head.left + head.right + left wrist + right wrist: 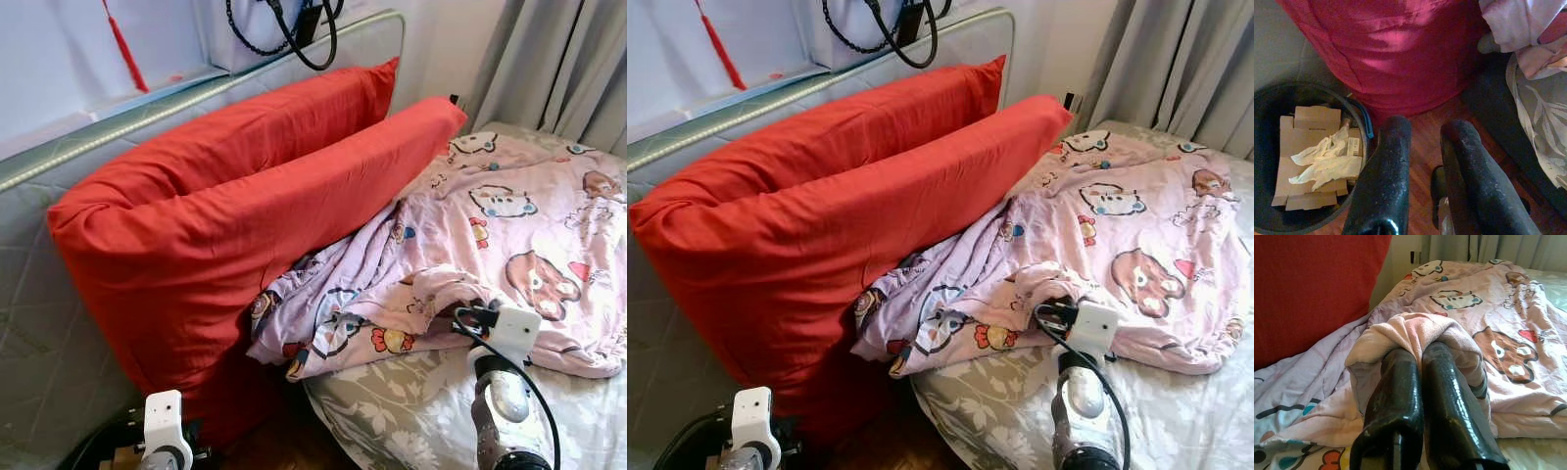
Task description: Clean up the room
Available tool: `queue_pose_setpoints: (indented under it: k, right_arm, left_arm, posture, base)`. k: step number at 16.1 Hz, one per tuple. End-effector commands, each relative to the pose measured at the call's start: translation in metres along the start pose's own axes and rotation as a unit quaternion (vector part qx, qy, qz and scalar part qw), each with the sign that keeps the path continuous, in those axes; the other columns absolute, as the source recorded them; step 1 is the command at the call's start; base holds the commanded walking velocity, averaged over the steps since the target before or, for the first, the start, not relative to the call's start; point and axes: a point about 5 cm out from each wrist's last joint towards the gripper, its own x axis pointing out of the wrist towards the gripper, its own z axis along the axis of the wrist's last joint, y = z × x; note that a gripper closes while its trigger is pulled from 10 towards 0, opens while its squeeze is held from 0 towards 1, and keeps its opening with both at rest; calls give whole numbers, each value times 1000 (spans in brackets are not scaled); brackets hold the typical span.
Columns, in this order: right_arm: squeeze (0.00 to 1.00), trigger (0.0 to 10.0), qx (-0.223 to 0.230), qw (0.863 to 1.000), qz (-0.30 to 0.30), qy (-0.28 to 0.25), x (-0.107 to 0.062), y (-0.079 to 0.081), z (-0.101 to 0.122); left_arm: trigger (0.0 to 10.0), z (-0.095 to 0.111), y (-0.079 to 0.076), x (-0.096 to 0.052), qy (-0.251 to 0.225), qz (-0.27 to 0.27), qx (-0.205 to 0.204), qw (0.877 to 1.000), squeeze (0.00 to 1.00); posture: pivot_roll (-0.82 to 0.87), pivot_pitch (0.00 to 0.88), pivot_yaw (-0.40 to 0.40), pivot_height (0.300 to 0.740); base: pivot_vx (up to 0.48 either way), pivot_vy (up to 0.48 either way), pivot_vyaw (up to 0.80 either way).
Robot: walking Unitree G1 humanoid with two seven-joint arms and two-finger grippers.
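We cannot see the tips of the right gripper [1418, 350]; they are buried in a fold of the pink blanket [1415, 330]. The bin [1359, 115] is cut off at the frame's edge, and the print on its cardboard [1308, 147] is too small to read.

A: Head of the bed?

B: A large red cushion [245, 255] leans against the grey quilted headboard [39, 294]. It shows two long ridges with a crease between them. I cannot tell whether it is one piece folded or two.

A: Above it?

B: A looped black cable [294, 39] hangs on the white wall. A red tassel [125, 49] hangs well to the left of it.

A: Far side?

B: Grey curtains [568, 59], drawn, hang in folds behind the bed's far corner.

A: Bedding and floor?

B: The mattress carries a grey sheet [392, 411] with a pale leaf print. The floor [1422, 127] beside the bed is reddish-brown wood, and the cushion's lower end comes down to it.
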Motion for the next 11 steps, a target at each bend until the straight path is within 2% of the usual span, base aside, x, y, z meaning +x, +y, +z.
queue_pose_setpoints:
  k: [1, 7, 11]
  right_arm:
    - [0, 10000, -4, 1000, 6, -12, -1, 4, 2]
    - [0, 10000, -10, 1000, 4, -15, -2, 6, 2]
    - [0, 10000, -15, 1000, 2, -15, -1, 5, 4]
  left_arm:
    - [10000, -3, 1, -1, 8, -3, 13, 1000, 0]
    - [10000, -4, -3, -1, 7, -15, 17, 1000, 0]
    - [10000, -6, -5, -1, 10, -20, 21, 1000, 0]
  posture:
    - [73, 77, 7, 740]
    - [79, 40, 10, 740]
    - [75, 17, 16, 740]
  base:
    - [0, 0, 0]
    - [0, 0, 0]
    - [-247, 0, 0]
